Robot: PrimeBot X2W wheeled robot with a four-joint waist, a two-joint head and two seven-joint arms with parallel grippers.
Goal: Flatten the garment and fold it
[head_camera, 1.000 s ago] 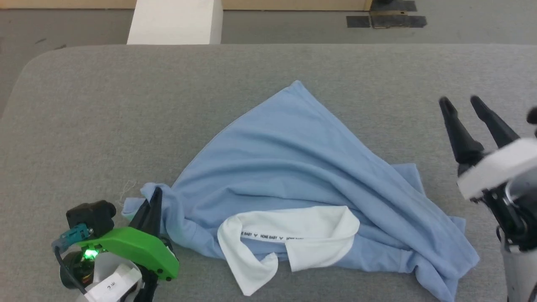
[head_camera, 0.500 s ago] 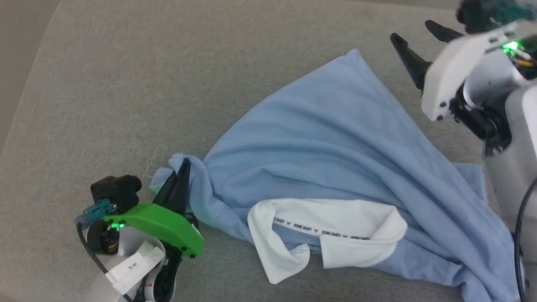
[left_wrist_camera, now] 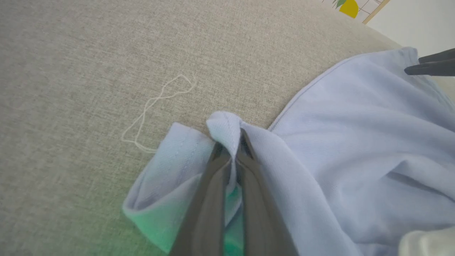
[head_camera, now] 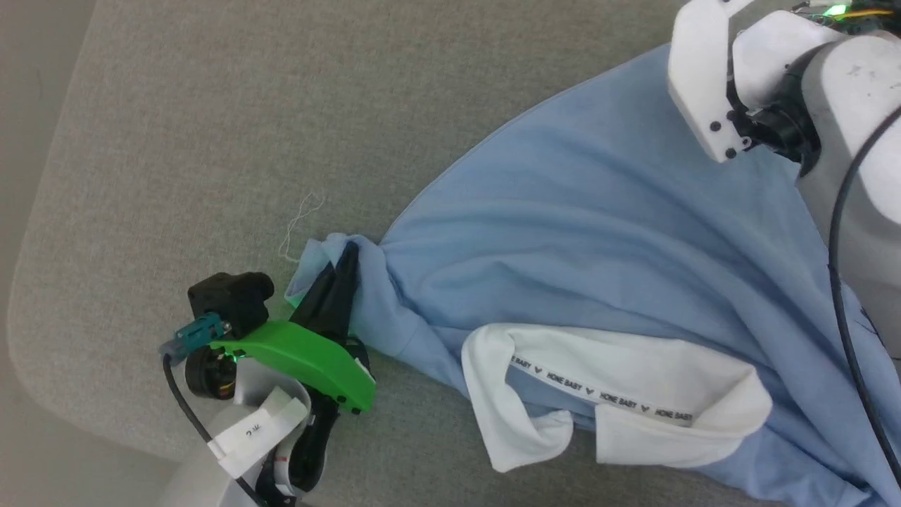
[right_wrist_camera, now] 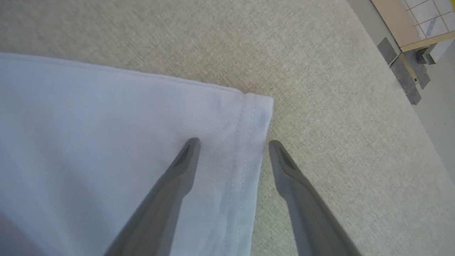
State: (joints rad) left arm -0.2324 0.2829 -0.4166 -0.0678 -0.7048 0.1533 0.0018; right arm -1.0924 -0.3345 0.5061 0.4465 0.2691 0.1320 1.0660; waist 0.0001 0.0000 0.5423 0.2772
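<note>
The garment (head_camera: 598,232) is a light blue shirt lying crumpled on the grey padded table (head_camera: 211,141), its white collar (head_camera: 619,380) turned out near the front edge. My left gripper (head_camera: 347,255) is shut on a bunched fold at the garment's left end, seen close in the left wrist view (left_wrist_camera: 231,142). My right gripper (right_wrist_camera: 233,143) is open over the garment's far hemmed corner (right_wrist_camera: 249,117); one finger (right_wrist_camera: 185,160) is above the cloth, the other above bare table. In the head view the right arm's white wrist (head_camera: 704,91) hangs over the garment's far edge.
A loose white thread (head_camera: 299,225) lies on the table just beyond the left gripper. The table's rounded left edge (head_camera: 28,296) is close to that arm. Floor with dark tape (right_wrist_camera: 405,74) lies past the table's far side.
The head camera has tilted and shifted, so the whole picture slid. My right gripper has moved from the right of the garment to its far corner, still open. The left grip holds.
</note>
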